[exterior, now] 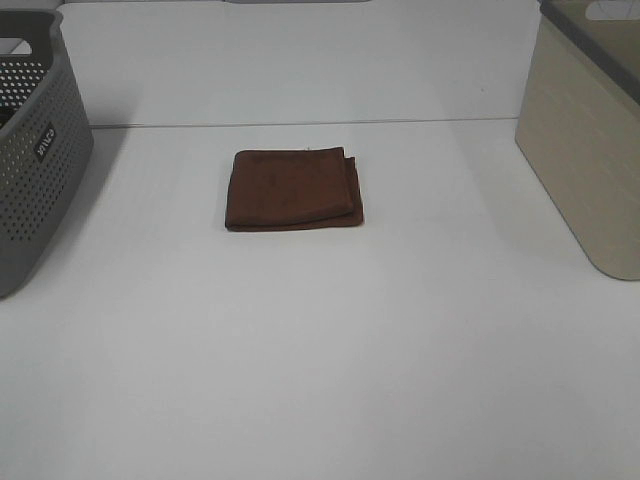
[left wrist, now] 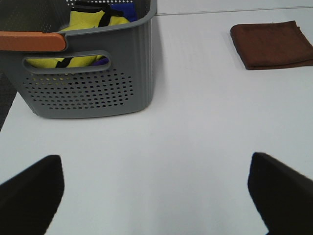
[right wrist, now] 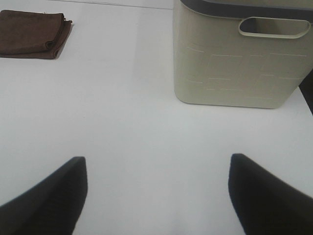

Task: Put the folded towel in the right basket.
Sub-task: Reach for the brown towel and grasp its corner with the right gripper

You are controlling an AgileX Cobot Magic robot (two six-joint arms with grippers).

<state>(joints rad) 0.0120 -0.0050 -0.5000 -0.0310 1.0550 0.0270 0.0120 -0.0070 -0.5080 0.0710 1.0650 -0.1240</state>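
Note:
A brown folded towel (exterior: 292, 189) lies flat on the white table, a little behind its middle. It also shows in the left wrist view (left wrist: 273, 44) and in the right wrist view (right wrist: 32, 34). The beige right basket (exterior: 590, 140) stands at the table's right edge; it shows close in the right wrist view (right wrist: 234, 58). Neither arm appears in the high view. My left gripper (left wrist: 156, 196) is open and empty, well short of the towel. My right gripper (right wrist: 157, 193) is open and empty, near the beige basket.
A grey perforated basket (exterior: 35, 150) stands at the table's left edge; in the left wrist view (left wrist: 88, 83) it holds yellow and blue cloth (left wrist: 90, 22). The white table (exterior: 330, 350) stretches bare in front of the towel.

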